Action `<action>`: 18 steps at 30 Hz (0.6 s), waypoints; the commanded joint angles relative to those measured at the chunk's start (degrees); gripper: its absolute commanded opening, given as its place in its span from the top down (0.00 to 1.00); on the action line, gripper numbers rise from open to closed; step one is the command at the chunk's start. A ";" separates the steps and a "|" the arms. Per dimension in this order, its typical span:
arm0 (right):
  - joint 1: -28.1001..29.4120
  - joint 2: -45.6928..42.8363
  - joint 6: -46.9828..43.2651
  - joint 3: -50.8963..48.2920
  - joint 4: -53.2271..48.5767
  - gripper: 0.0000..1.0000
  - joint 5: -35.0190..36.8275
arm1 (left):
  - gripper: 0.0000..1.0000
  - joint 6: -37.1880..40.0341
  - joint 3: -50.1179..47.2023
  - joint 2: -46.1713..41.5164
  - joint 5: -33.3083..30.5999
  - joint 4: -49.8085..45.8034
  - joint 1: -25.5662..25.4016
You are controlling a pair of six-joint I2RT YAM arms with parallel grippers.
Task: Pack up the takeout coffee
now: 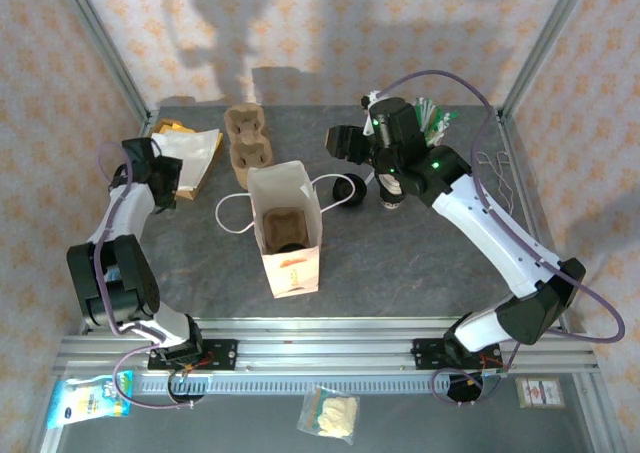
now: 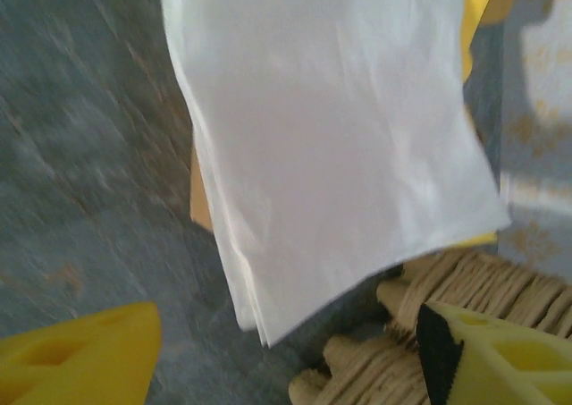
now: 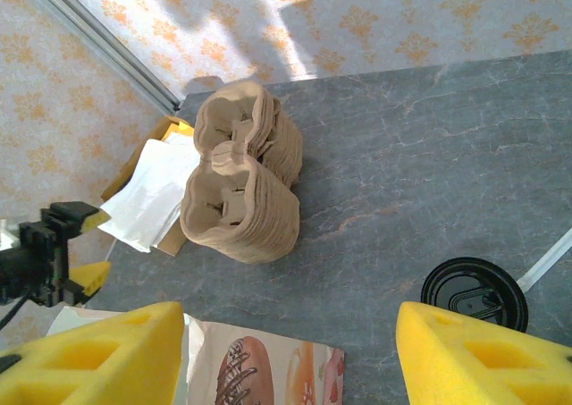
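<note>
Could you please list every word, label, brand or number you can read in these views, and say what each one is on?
Nothing here can be read as words.
white paper bag: small orange print on its front, too small to read.
blue and white packet: print too small to read.
small pale packet: dark print, too small to read.
black lid: raised marks, not legible.

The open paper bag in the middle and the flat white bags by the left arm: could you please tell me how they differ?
The open bag stands upright, mouth open; the flat bags lie folded in a pile. The open bag holds a brown cup tray; the flat bags are collapsed. The open bag's front is printed; the flat bags look plain. Both are white paper.
</note>
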 commanded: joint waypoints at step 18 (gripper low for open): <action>-1.00 0.89 -1.49 -0.82 2.10 0.36 -1.77 | 0.34 0.20 -9.24 9.27 6.04 30.10 8.15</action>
